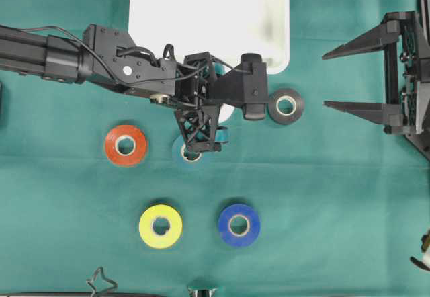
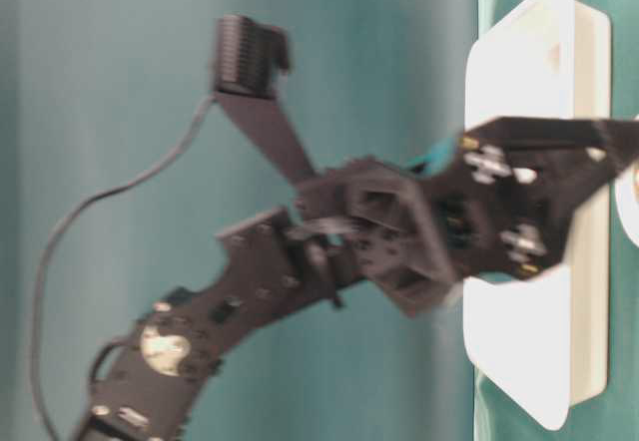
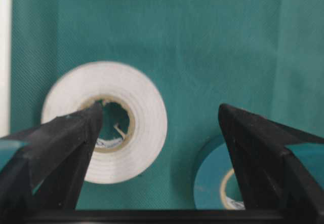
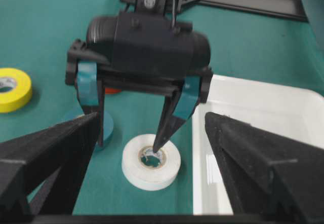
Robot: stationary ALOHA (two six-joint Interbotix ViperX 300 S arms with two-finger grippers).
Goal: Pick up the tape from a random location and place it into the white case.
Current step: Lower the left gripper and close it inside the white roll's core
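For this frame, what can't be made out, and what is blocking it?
- White tape roll: overhead, almost wholly hidden under the left gripper.
- Teal tape roll: left wrist view, cut off by the bottom edge and a finger.
- White case: overhead, cropped at the top edge.
- Table-level view: arm blurred, white tape roll cut off by the right edge.

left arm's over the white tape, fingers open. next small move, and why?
Probably lower a little further, then close. The left gripper is open, one finger tip at the white tape core hole, the other outside near the teal tape; nothing is gripped yet.
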